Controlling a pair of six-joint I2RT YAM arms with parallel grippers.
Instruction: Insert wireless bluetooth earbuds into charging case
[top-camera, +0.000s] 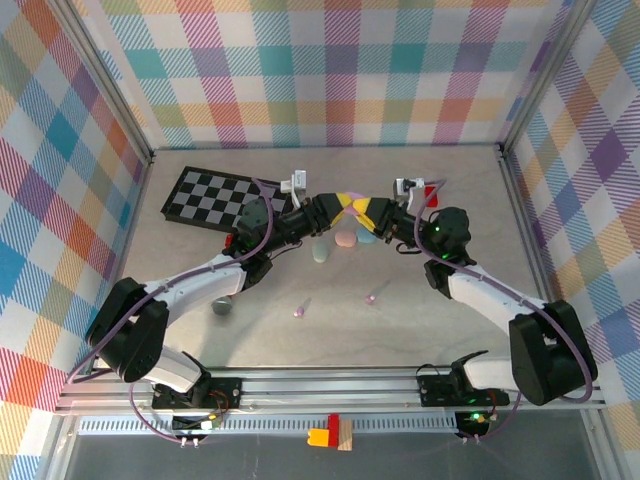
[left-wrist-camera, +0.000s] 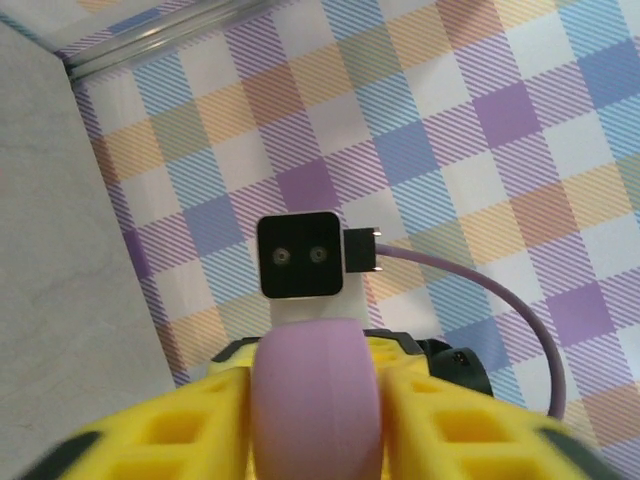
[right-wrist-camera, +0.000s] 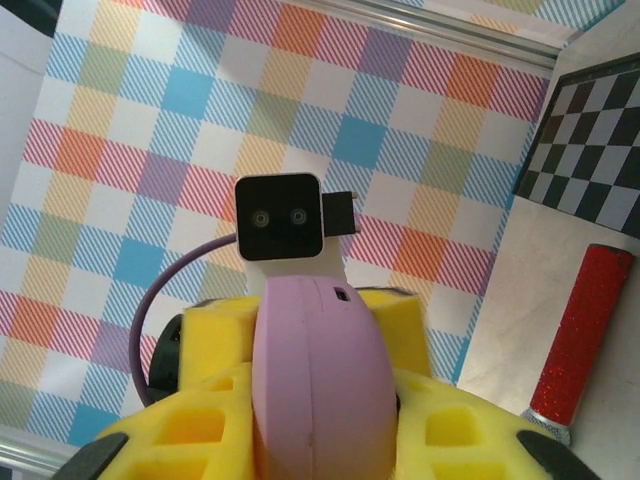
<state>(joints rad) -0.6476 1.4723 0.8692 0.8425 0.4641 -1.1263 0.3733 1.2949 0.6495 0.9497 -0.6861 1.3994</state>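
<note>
As the two arms met above the middle of the tabletop (top-camera: 330, 345), the left gripper (top-camera: 343, 205) and the right gripper (top-camera: 370, 212) both had hold of one lilac case (top-camera: 355, 203), lifted clear of the surface. From the left wrist, the case (left-wrist-camera: 315, 380) sat wedged between that gripper's yellow fingers (left-wrist-camera: 160, 440), which pressed on both its sides with the jaws drawn narrow. From the right wrist, the same case (right-wrist-camera: 315, 370) was clamped between the other pair of yellow fingers (right-wrist-camera: 460, 430), those jaws equally narrow.

One earbud (top-camera: 298, 312) lay loose on the tabletop toward the near edge, left of centre. A second earbud (top-camera: 372, 297) lay well apart from it to the right, and both were outside any case.

A green case (top-camera: 320, 250), a pink case (top-camera: 345, 240) and a blue case (top-camera: 367, 237) sat close together mid-table under the grippers. A checkerboard (top-camera: 215, 195) lay by the far left corner, and a red glitter stick (right-wrist-camera: 580, 340) lay beside it.
</note>
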